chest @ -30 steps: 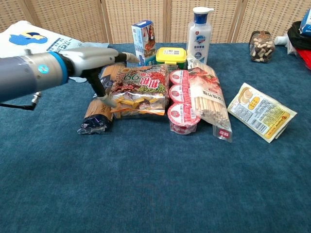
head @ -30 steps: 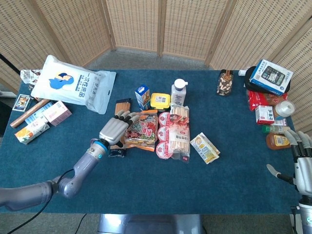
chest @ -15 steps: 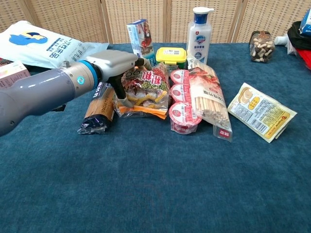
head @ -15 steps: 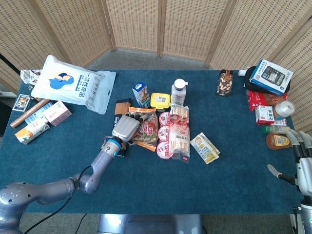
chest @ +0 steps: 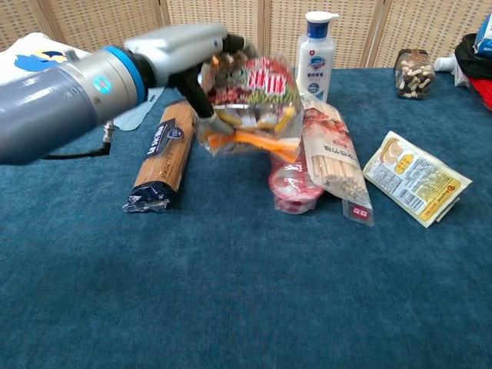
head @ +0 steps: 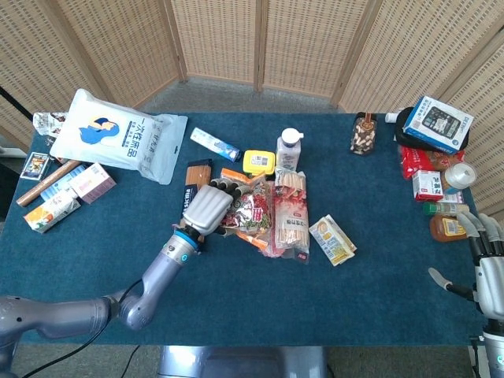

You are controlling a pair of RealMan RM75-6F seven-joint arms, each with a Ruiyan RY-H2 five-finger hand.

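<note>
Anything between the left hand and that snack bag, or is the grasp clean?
Nothing visible in between. The left hand already grips the snack bag at its left edge and holds it raised above the red cup pack, with the spaghetti pack lying beside.

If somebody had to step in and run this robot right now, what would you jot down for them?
Left hand: grips the clear snack bag with red label and orange edge, lifted off the blue cloth table.
Right hand: holds nothing, fingers apart, at the table's right edge.
Beneath the bag: red cups, clear pack of sticks, brown spaghetti pack beside them.
Done: bag picked up. Left: setting it down somewhere.
</note>
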